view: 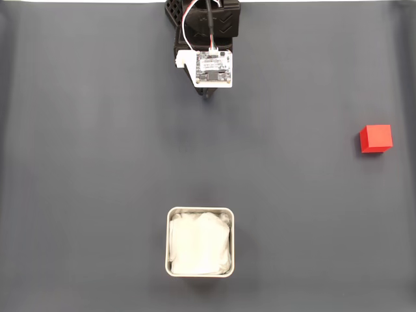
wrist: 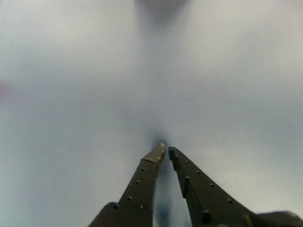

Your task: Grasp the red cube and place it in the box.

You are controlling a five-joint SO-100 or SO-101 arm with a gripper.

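Note:
The red cube (view: 376, 138) lies on the dark grey table near the right edge of the fixed view. The box (view: 200, 242), a square silver tin with white lining, sits low in the middle of that view. My gripper (view: 208, 95) is at the top centre, tucked under the arm's white camera board, far from both cube and box. In the wrist view the gripper (wrist: 165, 150) has its two dark fingertips almost touching, shut on nothing, close above the bare table.
The dark grey mat (view: 97, 162) covers the whole table. The arm's black base (view: 201, 19) stands at the top centre edge.

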